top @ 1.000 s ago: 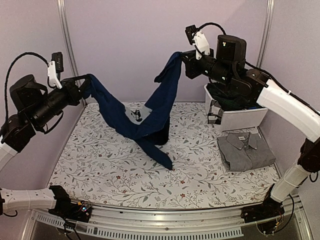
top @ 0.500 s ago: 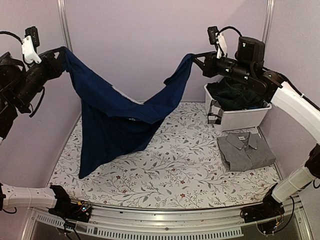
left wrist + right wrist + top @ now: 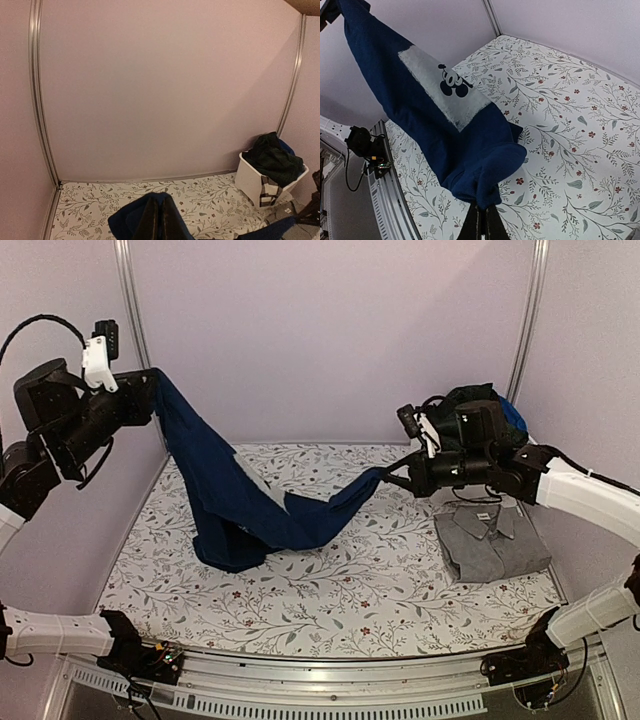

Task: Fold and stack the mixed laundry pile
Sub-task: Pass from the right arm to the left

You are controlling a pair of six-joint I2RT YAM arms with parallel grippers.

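Observation:
A navy blue garment with a white printed patch hangs stretched between my two grippers, its middle sagging onto the floral cloth. My left gripper is shut on one end, high at the left; in the left wrist view the navy cloth wraps my closed fingers. My right gripper is shut on the other end, low at the right of centre; the garment covers the left and middle of the right wrist view. A folded grey collared garment lies at the right. A dark green garment sits in the bin.
A white plastic bin stands at the back right, behind my right arm in the top view. The floral table cloth covers the table. Purple walls with metal posts close in the back and sides.
My right gripper has dropped from high near the bin to low over the table, and my left has come slightly down and inward. The navy garment now sags onto the cloth.

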